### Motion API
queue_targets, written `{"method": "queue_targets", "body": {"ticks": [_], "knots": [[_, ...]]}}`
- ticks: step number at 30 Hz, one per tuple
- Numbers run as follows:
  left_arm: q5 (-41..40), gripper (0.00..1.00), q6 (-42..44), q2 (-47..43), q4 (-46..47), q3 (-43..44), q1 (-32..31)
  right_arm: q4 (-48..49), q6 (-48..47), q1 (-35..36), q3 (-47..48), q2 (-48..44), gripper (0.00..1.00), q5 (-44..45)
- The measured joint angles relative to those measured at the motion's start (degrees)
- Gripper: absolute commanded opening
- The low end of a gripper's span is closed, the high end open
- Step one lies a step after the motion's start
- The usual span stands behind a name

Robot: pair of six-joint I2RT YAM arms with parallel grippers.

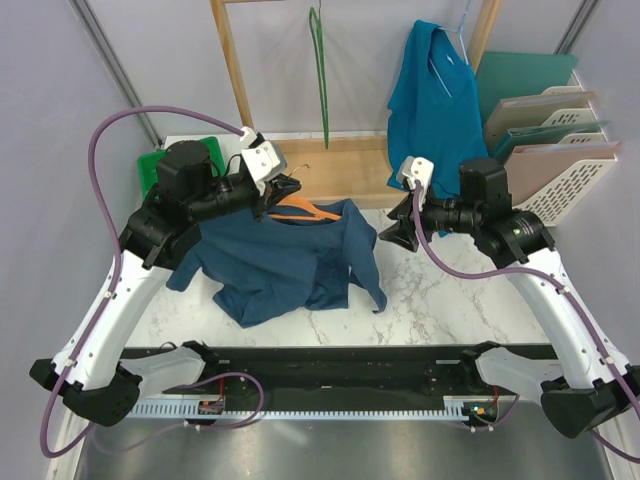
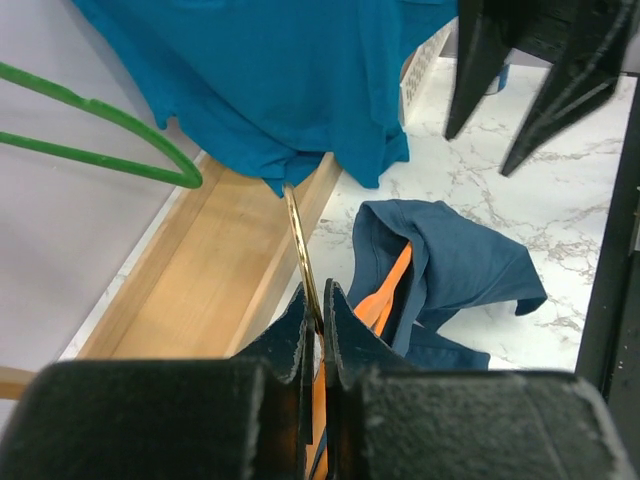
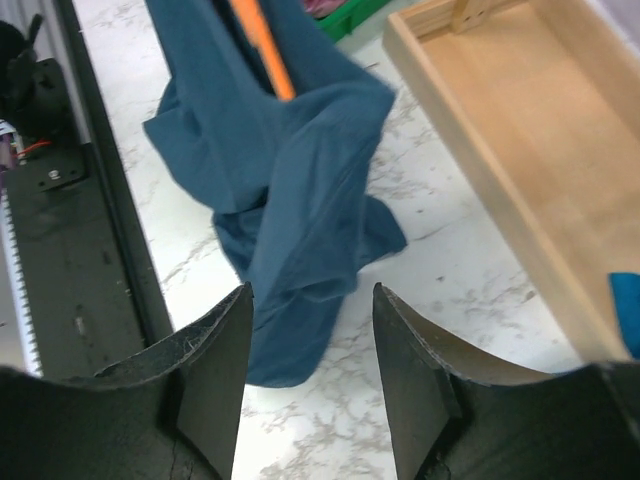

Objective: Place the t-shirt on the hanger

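The dark navy t-shirt (image 1: 285, 265) lies crumpled on the marble table, its collar end lifted. The orange hanger (image 1: 300, 210) is inside the neck opening, and its arm (image 2: 385, 295) pokes out of the cloth. My left gripper (image 2: 322, 300) is shut on the hanger's thin metal hook (image 2: 300, 245), above the collar (image 1: 283, 190). My right gripper (image 1: 395, 235) stands open just right of the shirt's sleeve, with nothing between its fingers (image 3: 312, 300). In the right wrist view the t-shirt (image 3: 290, 180) and hanger (image 3: 262, 50) lie ahead of it.
A wooden rack with a tray base (image 1: 340, 165) stands behind the shirt. A teal shirt (image 1: 435, 100) and a thin green hanger (image 1: 320, 70) hang from it. A file organizer (image 1: 560, 140) is at the back right, a green bin (image 1: 150, 170) at the back left.
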Motion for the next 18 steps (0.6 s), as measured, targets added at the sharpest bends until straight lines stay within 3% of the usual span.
{"method": "queue_targets", "body": {"ticks": [6,14,17,18], "knots": [[-1.25,0.02,-0.48,0.2,0.15,0.09,0.0,-0.66,3.98,0.85,-4.42,-0.52,0.7,-2.05],[-2.4,0.02,-1.09,1.09,0.28,1.14,0.0,1.53,5.35,5.4,-5.38,4.98,0.66,-0.66],[-2.49,0.02,-1.36,1.27,0.26,1.6,0.0,3.63,6.78,7.54,-6.19,6.1,0.2,1.6],[-2.47,0.02,-1.4,1.27,0.26,1.66,-0.02,4.02,6.75,7.91,-6.27,6.49,0.0,2.67]]}}
